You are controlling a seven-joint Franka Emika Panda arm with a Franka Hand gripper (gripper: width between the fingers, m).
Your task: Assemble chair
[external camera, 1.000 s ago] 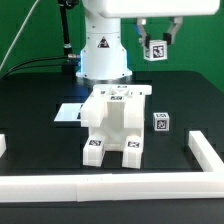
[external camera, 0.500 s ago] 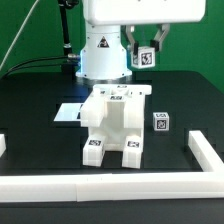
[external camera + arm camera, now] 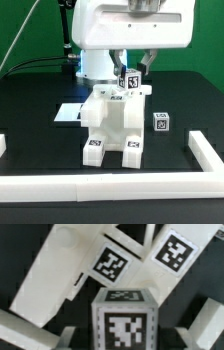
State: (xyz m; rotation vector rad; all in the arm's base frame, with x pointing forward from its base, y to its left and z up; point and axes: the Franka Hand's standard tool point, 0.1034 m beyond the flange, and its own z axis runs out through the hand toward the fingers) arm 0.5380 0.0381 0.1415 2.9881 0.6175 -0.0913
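Note:
The partly built chair [image 3: 114, 124], a blocky white body with tags on its top and front feet, stands mid-table. My gripper [image 3: 130, 70] hangs just above its top rear edge, shut on a small white tagged block [image 3: 130, 79]. In the wrist view that block [image 3: 122, 317] sits upright between my fingers [image 3: 62, 336], with the chair's tagged top [image 3: 110, 263] right beneath it. A second small tagged block [image 3: 160, 122] lies on the table to the exterior view's right of the chair.
The marker board [image 3: 68, 113] lies flat behind the chair on the exterior view's left. White border rails run along the front [image 3: 140, 183], the right [image 3: 205, 150] and the left edge [image 3: 3, 146]. The robot base [image 3: 100, 55] stands behind.
My gripper has carried the tagged block down and toward the exterior view's left, from high at the right to just above the chair's top. The chair and the loose block have not moved.

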